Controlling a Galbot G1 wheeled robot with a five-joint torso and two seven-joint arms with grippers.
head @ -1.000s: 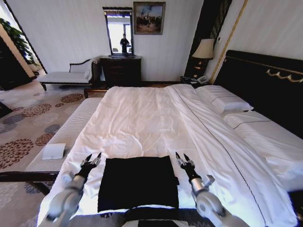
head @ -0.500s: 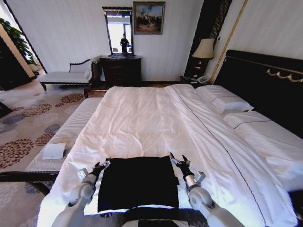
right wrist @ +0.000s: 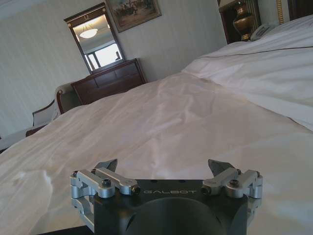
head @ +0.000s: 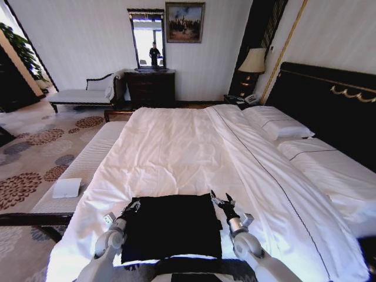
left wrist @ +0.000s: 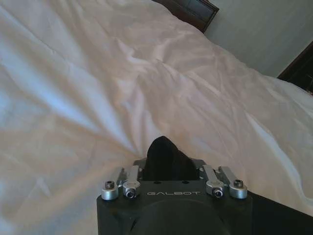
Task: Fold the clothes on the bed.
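The shirt (head: 171, 228) lay as a tidy dark rectangle on the bed (head: 176, 147), left pincer (head: 133, 207) pinching its far corner, right pincer (head: 219, 202) spread empty alongside, so folding looked partly done.

Mirror (head: 147, 39), painting (head: 185, 22), lamp (head: 253, 61), dresser (head: 150, 88), towel (head: 66, 188).

A plain black folded cotton T-shirt (head: 171, 228) lies on the white duvet of the large bed (head: 176, 153), which has a thin dark piping line and a dark wooden headboard (head: 329, 106) with gold trim. Beside the bed, the carpet (head: 35, 153) is pale grey with brown floral medallions, and a small white folded towel (head: 66, 188) sits on a white ribbed bench (head: 88, 161).
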